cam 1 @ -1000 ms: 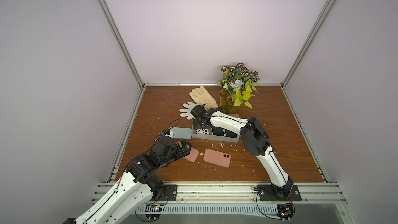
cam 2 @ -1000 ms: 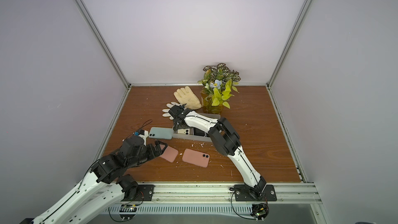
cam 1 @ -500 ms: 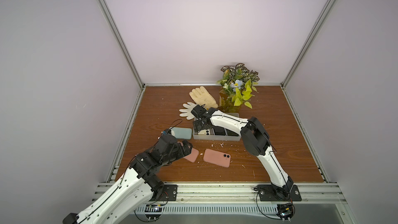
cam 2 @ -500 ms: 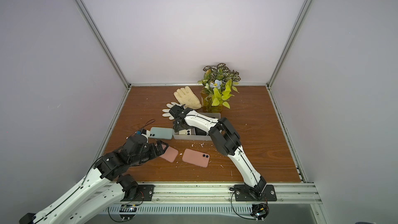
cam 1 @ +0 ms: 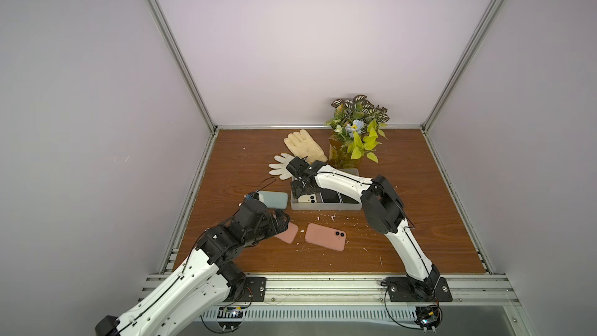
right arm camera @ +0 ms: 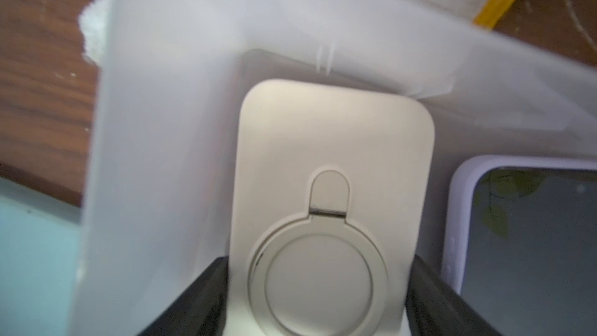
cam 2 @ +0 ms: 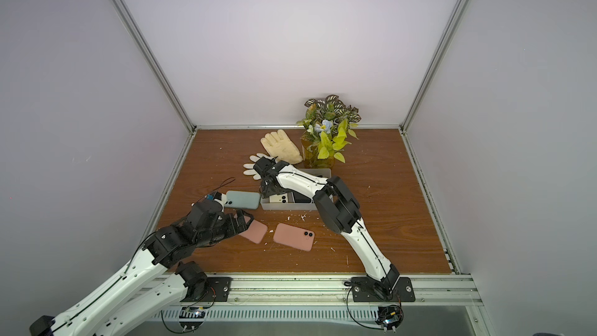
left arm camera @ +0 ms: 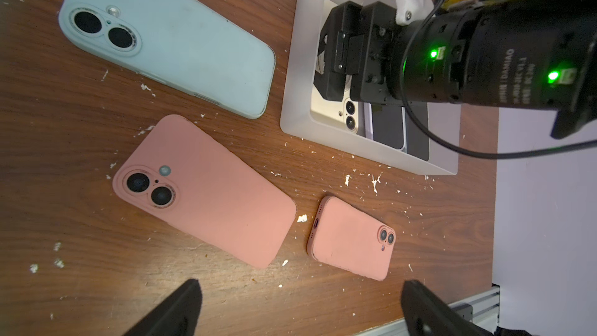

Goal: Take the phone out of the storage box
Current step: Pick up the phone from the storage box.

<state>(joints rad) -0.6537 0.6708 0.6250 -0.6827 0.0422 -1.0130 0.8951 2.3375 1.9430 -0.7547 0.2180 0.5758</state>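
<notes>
We are at the grasping step. The right claw (cam 1: 301, 189) reaches down into the storage box (cam 1: 326, 207), which sits near the middle of the table (cam 1: 420, 221), and works at the box's 9 o'clock end. There the cream phone (right arm camera: 332, 130), with a ring holder on its back, lies inside near the end wall. In the right wrist view the black fingers (right arm camera: 206, 289) sit against both long edges of this phone, so we read the claw as clenched on it. Whether it has left the box floor we cannot tell. A lilac-cased phone (right arm camera: 517, 247) lies just beside it, toward 3 o'clock.

The left claw (left arm camera: 300, 282) hangs released over the table near 8 o'clock, nothing between its fingers. Outside the box lie a blue phone (cam 1: 273, 199) at its 9 o'clock and a pink phone (cam 1: 324, 236) at 6 o'clock.

Next, we judge, comes a straight lift clearing the low wall without dragging the neighbour, then a free spot on the table.
</notes>
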